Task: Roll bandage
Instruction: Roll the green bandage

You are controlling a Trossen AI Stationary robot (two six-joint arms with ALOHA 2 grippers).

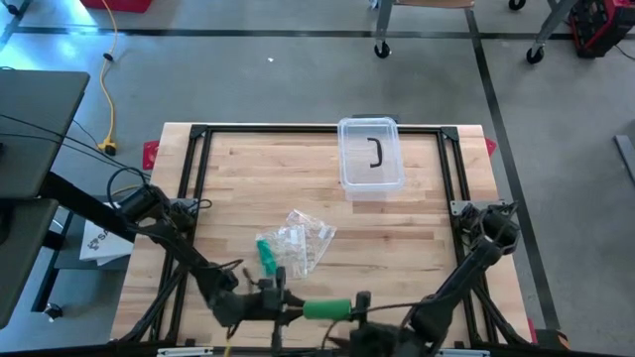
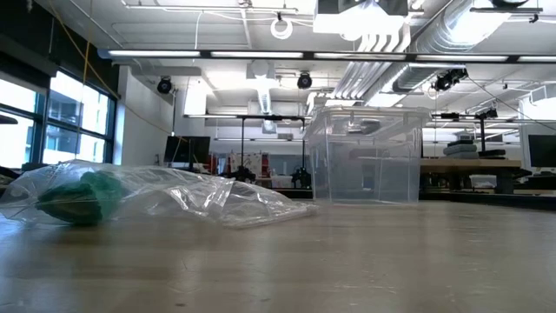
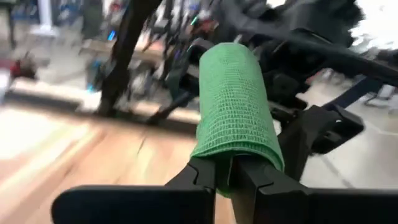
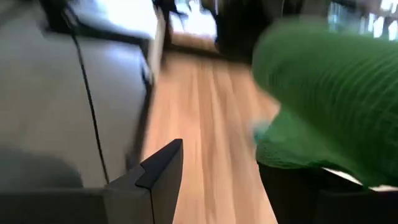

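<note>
1. Bandage (image 1: 327, 308), a green roll, is hanging high above the near edge of the desk (image 1: 238, 188), about midway along it, between my two arms.
2. My left pincer (image 3: 225, 168) is clenching one end of the roll, fingers pressed tight together on the fabric; the roll is sticking straight out from them.
3. My right pincer (image 4: 239, 168) is sitting at the roll's other end with its fingers spread apart, released; the green fabric is filling the space beside one finger (image 4: 158, 168), and I cannot tell whether it is touching.
4. A crumpled clear plastic bag (image 1: 301, 241) with another green roll (image 1: 267, 256) at its edge is lying near the middle of the desk, toward the near edge.
5. A clear plastic bin (image 1: 371, 157) is standing by the far edge, well apart from the bag.
</note>
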